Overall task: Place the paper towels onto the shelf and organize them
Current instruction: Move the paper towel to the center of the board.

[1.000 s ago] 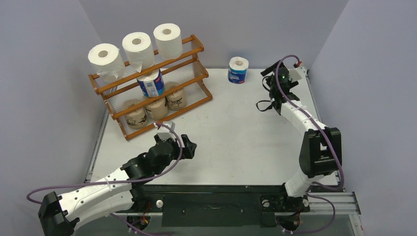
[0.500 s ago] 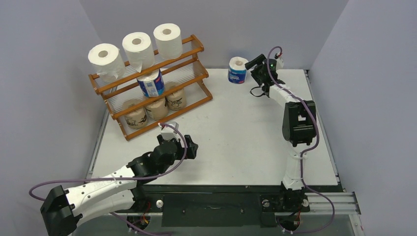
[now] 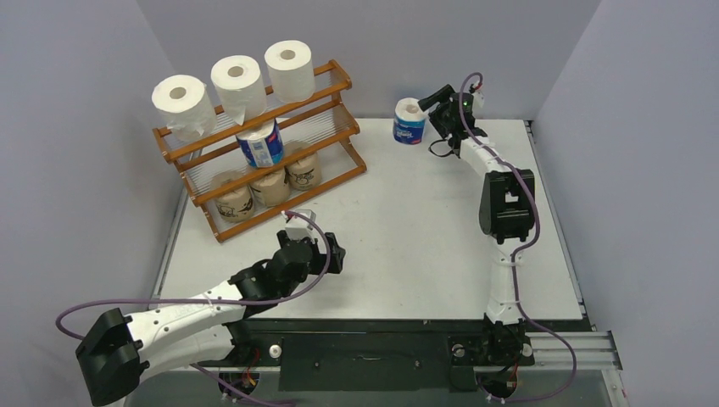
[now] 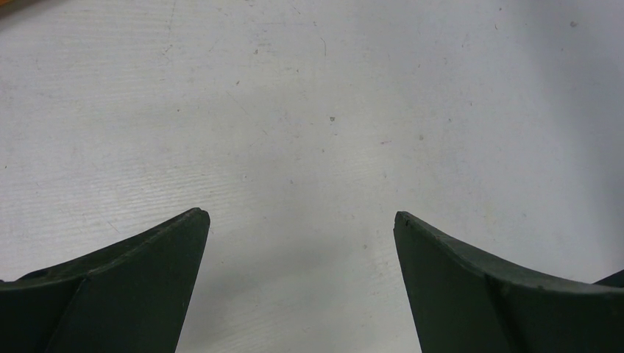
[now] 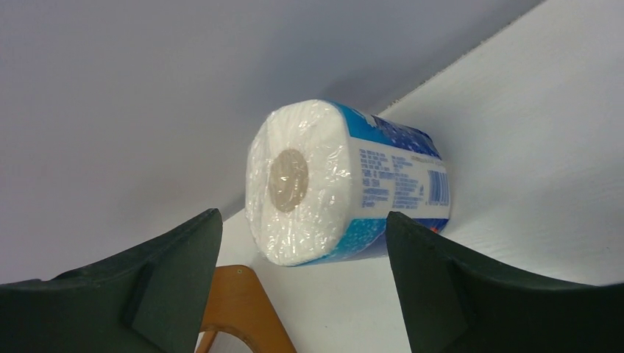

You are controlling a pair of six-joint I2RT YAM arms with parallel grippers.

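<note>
a: so, where does everything sit?
b: the table [image 3: 407, 246] carries the wooden shelf [image 3: 337, 85] at far left, with seven rolls [image 3: 239, 80] upright on it.
a: and the last one?
b: the blue-and-white roll [image 5: 346, 191] stands at the far centre, its core axis vertical. the right gripper [image 5: 302, 215] is spread wide just to the right of it and grips nothing. the left gripper [image 4: 298, 214] is wide open and empty, low over the table.

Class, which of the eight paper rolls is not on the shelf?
The blue-and-white roll standing alone on the table; the other seven sit on the shelf.
</note>
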